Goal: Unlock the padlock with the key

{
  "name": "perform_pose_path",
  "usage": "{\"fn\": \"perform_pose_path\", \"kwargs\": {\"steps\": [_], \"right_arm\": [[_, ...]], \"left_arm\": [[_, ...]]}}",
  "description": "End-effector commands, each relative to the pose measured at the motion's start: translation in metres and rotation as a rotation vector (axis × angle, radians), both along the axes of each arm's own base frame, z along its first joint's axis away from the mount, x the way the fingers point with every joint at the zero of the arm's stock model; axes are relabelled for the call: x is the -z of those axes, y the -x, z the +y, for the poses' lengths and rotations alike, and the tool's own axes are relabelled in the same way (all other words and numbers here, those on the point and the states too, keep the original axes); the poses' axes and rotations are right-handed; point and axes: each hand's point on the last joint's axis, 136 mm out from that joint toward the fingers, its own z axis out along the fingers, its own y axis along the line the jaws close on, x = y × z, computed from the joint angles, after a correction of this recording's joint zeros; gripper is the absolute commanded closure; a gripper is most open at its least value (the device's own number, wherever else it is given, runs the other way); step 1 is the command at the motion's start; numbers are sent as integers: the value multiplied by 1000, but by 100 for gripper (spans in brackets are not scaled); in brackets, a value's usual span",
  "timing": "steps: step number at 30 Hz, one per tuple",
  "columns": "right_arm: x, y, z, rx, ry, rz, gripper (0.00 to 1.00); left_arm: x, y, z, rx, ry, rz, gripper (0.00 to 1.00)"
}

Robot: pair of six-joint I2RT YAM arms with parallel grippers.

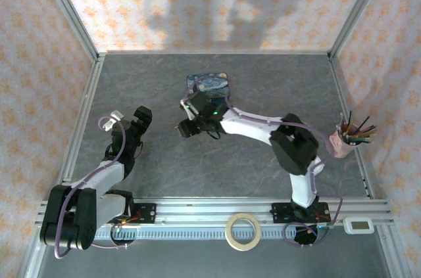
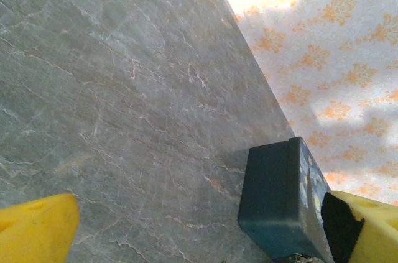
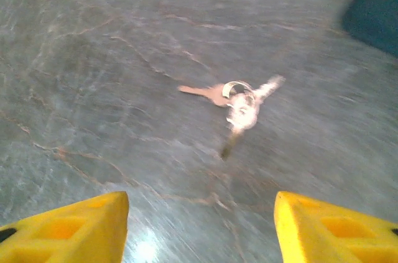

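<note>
Overhead from behind, whole table (image 1: 164, 160); wrist views low, close; blue tin (image 1: 214, 81) in overhead and left.

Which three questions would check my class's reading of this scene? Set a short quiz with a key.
1. True or false: the right gripper is shut on the key.
2. The key: A lies flat on the table; B hangs in mid-air; C is being carried.
3. In the left wrist view, which object stands beside a finger of the left gripper?
Key: 1 false, it is open; 2 A; 3 the blue tin.
</note>
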Motion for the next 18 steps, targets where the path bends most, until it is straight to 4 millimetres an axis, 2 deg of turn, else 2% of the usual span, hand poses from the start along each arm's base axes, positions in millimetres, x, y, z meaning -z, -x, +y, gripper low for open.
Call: {"fn": "perform_pose_path", "kwargs": {"steps": [1, 7, 11, 14, 18], "right_arm": [[8, -12, 17, -65, 5, 11, 43], [29, -38, 45, -64, 21, 6, 47], [41, -42, 51, -73, 44, 21, 50], [47, -39, 44, -69, 69, 22, 50], [54, -29, 26, -63, 108, 18, 49]], "left_arm": [[-4, 3, 0, 9, 35, -29, 1], [-7, 14, 6, 6, -10, -19, 1], [-14, 17, 10, 0, -55, -19, 1], [-19, 17, 12, -4, -71, -25, 1], [-23, 14, 10, 0, -55, -42, 1]]}}
